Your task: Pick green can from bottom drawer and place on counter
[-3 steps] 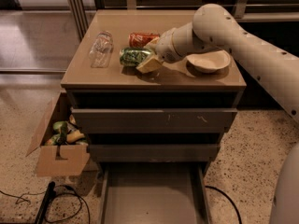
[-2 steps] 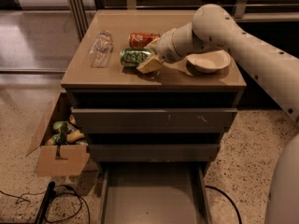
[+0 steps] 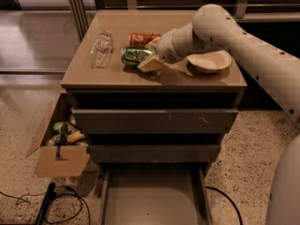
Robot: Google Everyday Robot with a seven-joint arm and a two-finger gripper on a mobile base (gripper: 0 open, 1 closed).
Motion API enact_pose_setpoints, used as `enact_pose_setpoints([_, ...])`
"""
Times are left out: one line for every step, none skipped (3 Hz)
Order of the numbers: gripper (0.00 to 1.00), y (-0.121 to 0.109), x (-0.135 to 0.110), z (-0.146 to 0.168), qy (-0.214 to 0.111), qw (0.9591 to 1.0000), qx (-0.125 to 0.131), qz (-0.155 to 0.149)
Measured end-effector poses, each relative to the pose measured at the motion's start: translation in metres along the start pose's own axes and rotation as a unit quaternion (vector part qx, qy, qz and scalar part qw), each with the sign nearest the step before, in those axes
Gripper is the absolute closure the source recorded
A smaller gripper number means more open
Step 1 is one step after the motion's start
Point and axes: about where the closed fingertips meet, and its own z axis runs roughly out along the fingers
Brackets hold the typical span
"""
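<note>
At the bottom of the frame the bottom drawer is pulled out, and I see only its flat grey floor. To its left a cardboard box sits on the ground with some things inside.

Higher up, the green can is already on the counter, near the middle of the frame. It lies on its side, and its long way runs left to right. The gripper is right at the can's right end, touching it, so the can is just to the claw's left. I cannot tell if the claw is squeezing the can or has let go.

Behind the green can lies a red can. A clear plastic bottle lies to the left, and a pale bowl sits to the right.

Since a second ago, the can and claw look like they are in the same spot.
</note>
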Motion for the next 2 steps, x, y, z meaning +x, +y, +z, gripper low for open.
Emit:
enact_pose_setpoints([0.06,0.0,0.0,0.0001,0.0,1.0,0.0,0.0])
enact_pose_setpoints([0.0,0.0001,0.0,0.0001,0.0,1.0,0.0,0.0])
